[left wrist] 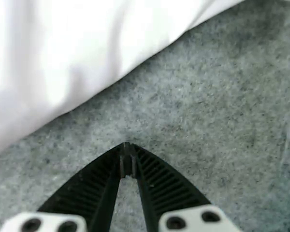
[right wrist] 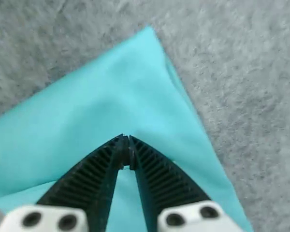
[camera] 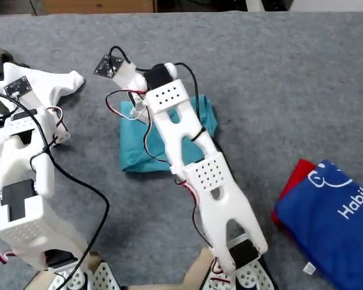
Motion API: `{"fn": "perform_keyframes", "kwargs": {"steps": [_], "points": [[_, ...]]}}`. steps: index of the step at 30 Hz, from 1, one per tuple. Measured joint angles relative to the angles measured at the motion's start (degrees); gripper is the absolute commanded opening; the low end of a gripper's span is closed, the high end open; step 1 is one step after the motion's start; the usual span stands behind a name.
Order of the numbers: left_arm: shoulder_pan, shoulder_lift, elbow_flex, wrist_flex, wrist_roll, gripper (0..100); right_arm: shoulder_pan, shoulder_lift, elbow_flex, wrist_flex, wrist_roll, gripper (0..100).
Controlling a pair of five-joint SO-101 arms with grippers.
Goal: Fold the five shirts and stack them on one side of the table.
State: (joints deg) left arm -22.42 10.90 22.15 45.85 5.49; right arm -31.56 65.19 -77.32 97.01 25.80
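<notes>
Teal shirt [right wrist: 87,111], folded, lies directly beneath the right pincer [right wrist: 126,153], whose jaws are pressed together on nothing. The left pincer [left wrist: 127,162], likewise closed and empty, hangs over bare tabletop [left wrist: 217,121], with the white shirt [left wrist: 63,58] just ahead. Both look like light, limp cloth, best pinched at an edge or corner.

Counter [camera: 278,72] grey, speckled. Teal shirt [camera: 130,154] plain. White shirt [camera: 51,81] plain. Blue shirt [camera: 333,229] with white lettering, red shirt [camera: 294,177] plain. Left claw [left wrist: 127,162] and right claw [right wrist: 126,154] black, ribbed. Left arm [camera: 18,181] and right arm [camera: 196,157] white, dotted with holes.
</notes>
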Motion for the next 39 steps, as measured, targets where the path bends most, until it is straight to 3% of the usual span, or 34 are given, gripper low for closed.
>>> {"fn": "perform_keyframes", "kwargs": {"steps": [26,32,39], "points": [[0.0,0.0,-0.2,0.0,0.0,2,6.3,0.0,3.2,4.2,0.0,1.2],[0.0,0.0,-0.2,0.0,0.0,2,6.4,0.0,3.2,4.2,-1.8,15.5],[0.0,0.0,-0.2,0.0,0.0,2,6.2,0.0,3.2,4.2,-3.1,16.0]]}}
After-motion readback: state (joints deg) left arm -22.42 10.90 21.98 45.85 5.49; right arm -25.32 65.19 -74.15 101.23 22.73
